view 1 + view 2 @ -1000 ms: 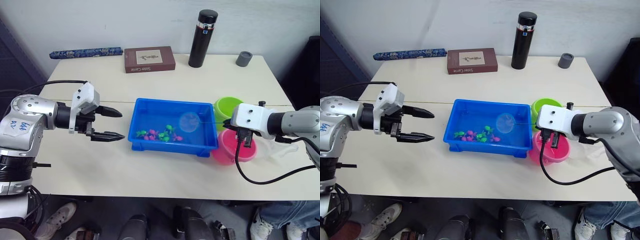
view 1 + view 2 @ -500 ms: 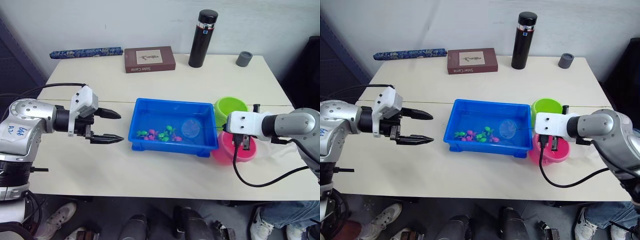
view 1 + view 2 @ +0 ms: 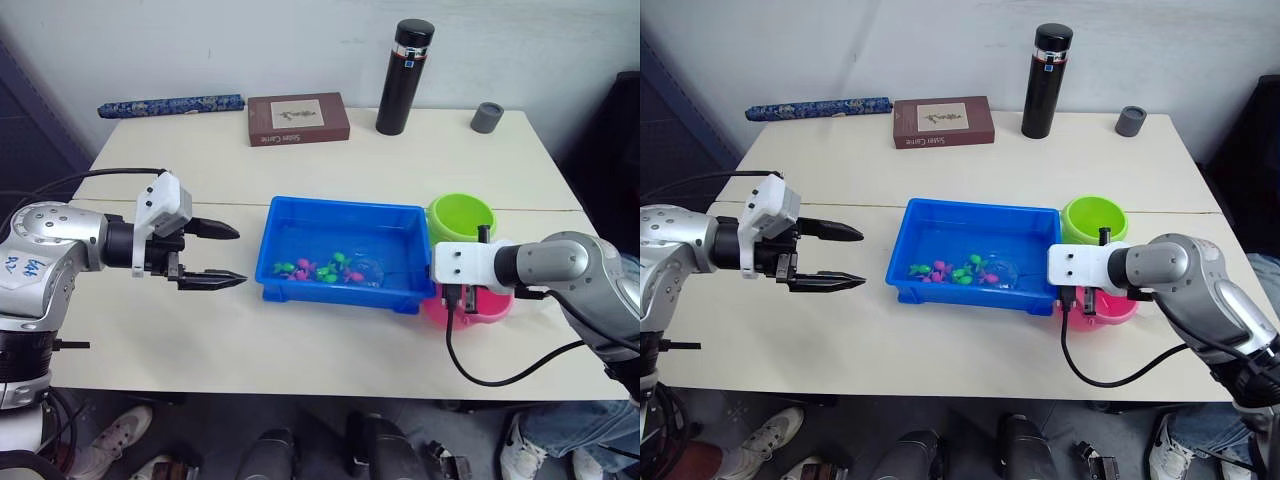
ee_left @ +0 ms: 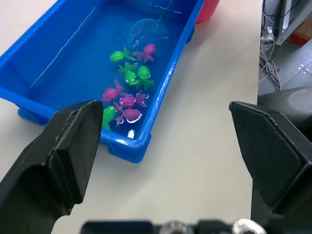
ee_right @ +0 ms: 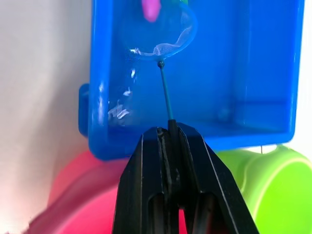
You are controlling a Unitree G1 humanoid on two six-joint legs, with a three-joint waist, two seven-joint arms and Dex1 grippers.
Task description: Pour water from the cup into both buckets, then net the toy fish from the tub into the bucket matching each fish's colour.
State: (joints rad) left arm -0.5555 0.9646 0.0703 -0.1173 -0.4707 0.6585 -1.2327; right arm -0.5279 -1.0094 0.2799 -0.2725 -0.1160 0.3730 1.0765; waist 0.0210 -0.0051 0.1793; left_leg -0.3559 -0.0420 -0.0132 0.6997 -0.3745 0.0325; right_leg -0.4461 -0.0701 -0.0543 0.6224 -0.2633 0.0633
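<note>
Netting is looking barely begun: the right gripper is pinching its fingers tight on the net's thin handle, and the net, light-blue-rimmed with fine mesh, is dipping into the blue tub straight ahead of the fingertips, a magenta fish at its hoop; the other toy fish, green and magenta, are clustering in the water; the green bucket and pink bucket are sitting just beside those fingers; whether either is holding water or fish I cannot tell; the left gripper is hanging wide open and empty, short of the tub.
</note>
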